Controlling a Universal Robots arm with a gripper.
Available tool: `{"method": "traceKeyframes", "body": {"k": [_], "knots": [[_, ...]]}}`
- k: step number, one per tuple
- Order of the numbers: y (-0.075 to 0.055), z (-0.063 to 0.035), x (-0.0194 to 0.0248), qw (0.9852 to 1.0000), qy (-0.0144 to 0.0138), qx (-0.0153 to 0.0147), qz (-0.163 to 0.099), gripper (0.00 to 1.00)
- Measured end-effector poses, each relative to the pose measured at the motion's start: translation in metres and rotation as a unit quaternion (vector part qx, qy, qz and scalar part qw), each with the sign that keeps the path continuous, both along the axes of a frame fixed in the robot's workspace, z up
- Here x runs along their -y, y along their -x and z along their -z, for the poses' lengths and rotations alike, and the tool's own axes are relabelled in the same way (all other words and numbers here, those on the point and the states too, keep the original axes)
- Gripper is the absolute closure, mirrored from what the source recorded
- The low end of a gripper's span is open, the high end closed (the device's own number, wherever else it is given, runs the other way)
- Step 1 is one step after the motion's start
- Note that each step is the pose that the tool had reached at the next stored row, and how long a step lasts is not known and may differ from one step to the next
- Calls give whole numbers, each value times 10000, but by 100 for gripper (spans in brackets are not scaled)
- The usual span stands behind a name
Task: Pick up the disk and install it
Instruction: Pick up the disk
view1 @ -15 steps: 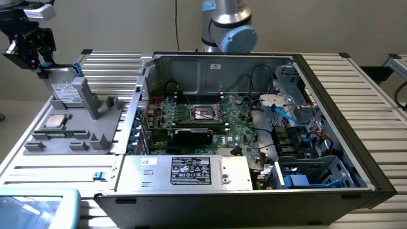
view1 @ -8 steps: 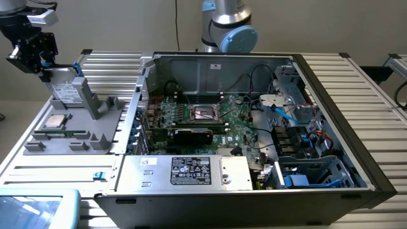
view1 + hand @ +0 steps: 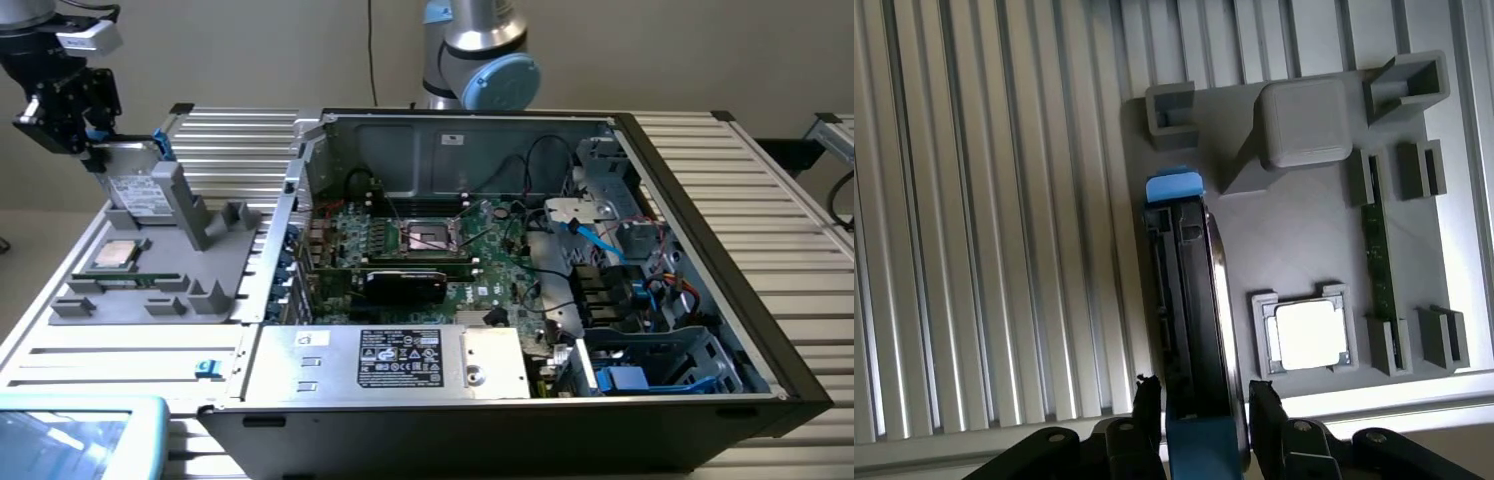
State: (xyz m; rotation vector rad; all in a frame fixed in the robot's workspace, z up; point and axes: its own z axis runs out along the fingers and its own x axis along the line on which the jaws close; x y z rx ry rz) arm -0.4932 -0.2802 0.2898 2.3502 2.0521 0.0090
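Pincer (image 3: pixel 1204 392): part-open, 2 fingers around disk's sides, not yet closed on it.
Disk (image 3: pixel 134 187): upright at grey holder (image 3: pixel 200 275), exterior view's left; well apart from PC case (image 3: pixel 627 125).
Done: reach.
Left: grasp, lift-off, install.

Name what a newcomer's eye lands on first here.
The open computer case, boards and cables bared, fills the exterior view's middle. At that view's upper left, the open jaws stand around the blue-bracketed disk, which stands on edge at the grey tray.
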Motion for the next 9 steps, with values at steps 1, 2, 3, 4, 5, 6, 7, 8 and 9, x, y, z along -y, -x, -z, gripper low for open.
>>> {"method": "traceKeyframes", "body": {"k": [1, 2, 3, 4, 5, 6, 7, 8, 9], "knots": [[0, 0, 0, 10000, 0, 0, 0, 52], [0, 0, 0, 10000, 0, 0, 0, 52], [1, 0, -1, 10000, 0, 0, 0, 52], [1, 0, -1, 10000, 0, 0, 0, 52], [1, 0, -2, 10000, 0, 0, 0, 52], [1, 0, -3, 10000, 0, 0, 0, 52], [1, 0, -3, 10000, 0, 0, 0, 52], [1, 0, -3, 10000, 0, 0, 0, 52], [1, 0, -3, 10000, 0, 0, 0, 52]]}}
